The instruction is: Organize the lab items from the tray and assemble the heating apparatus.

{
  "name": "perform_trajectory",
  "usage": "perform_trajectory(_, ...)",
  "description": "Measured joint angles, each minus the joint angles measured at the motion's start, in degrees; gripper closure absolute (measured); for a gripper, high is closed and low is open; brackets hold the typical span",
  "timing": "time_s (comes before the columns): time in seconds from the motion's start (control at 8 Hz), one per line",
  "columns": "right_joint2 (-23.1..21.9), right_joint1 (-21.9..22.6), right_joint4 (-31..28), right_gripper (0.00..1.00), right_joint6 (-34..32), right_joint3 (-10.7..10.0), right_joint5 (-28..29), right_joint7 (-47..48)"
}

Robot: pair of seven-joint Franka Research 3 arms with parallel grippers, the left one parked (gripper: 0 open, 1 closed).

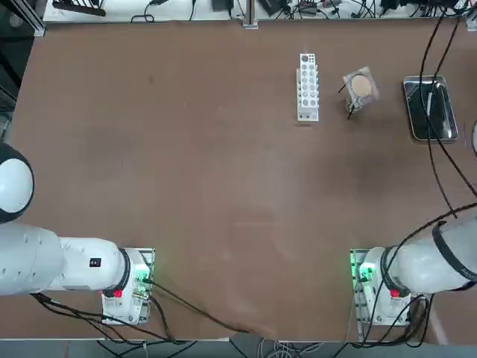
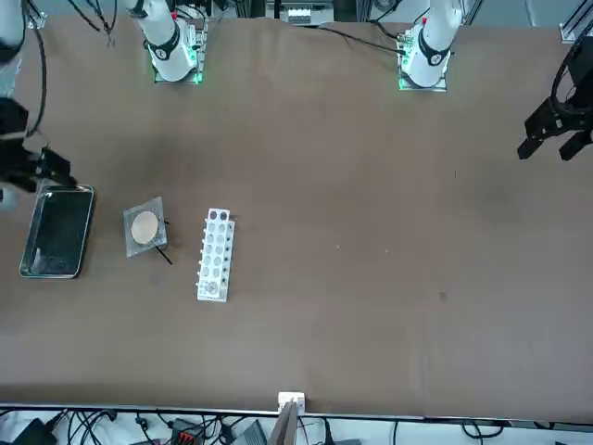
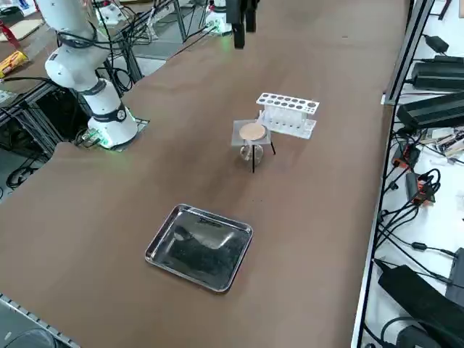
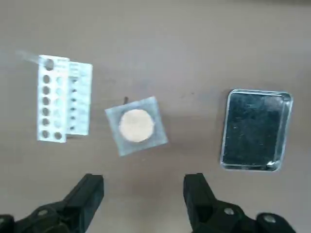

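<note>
a brown table (image 1: 186, 186) holds three things in a row along its far side, away from the arms' bases. at the robot's right sits the tray (image 1: 431, 109), a shiny metal rectangle with a raised rim (image 3: 200, 247) and a dark reflective bottom (image 4: 255, 129) with nothing lying in it (image 2: 57, 232). next along stands the heating apparatus: a square mesh (image 4: 136, 126) with a round tan disc (image 1: 361, 86) at its centre rests on a thin black wire stand (image 3: 254, 161), and a small clear glass burner (image 3: 251, 152) sits under the mesh between the stand's legs. just beside that, apart from it, stands a white holed rack (image 1: 308, 86), with a thin clear tube (image 4: 34, 59) in a hole at one end, leaning out past the rack's end. the right gripper (image 4: 144, 194) hangs high above the table near the tray's end of the row, looking straight down on all three, its two black fingers (image 4: 90, 190) spread apart and holding nothing. in the front camera it shows as a dark shape (image 2: 28, 167) over the table's edge, just by the tray.
</note>
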Motion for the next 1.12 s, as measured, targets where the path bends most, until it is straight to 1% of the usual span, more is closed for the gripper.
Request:
perform_trajectory(0.12,-2.3,-0.1,-0.9,0.0,-1.3,2.2,-0.2,2.7)
perform_trajectory(0.25,-4.2,-0.1,-1.6,0.0,-2.9,3.7,-0.2,5.1)
perform_trajectory(0.38,-6.1,-0.1,-3.2,0.0,-3.5,4.0,-0.2,6.0)
perform_trajectory(0.5,-8.3,-0.4,-6.1,0.0,-3.0,4.0,-0.2,6.0)
perform_trajectory(0.75,-12.5,-1.3,-12.1,0.0,-1.4,3.8,-0.3,1.9)
perform_trajectory(0.88,-13.7,-1.8,-13.6,0.0,-1.3,3.1,-0.3,-0.1)
perform_trajectory(1.12,-14.3,-2.3,-14.3,0.0,-1.1,1.8,-0.1,-1.0)
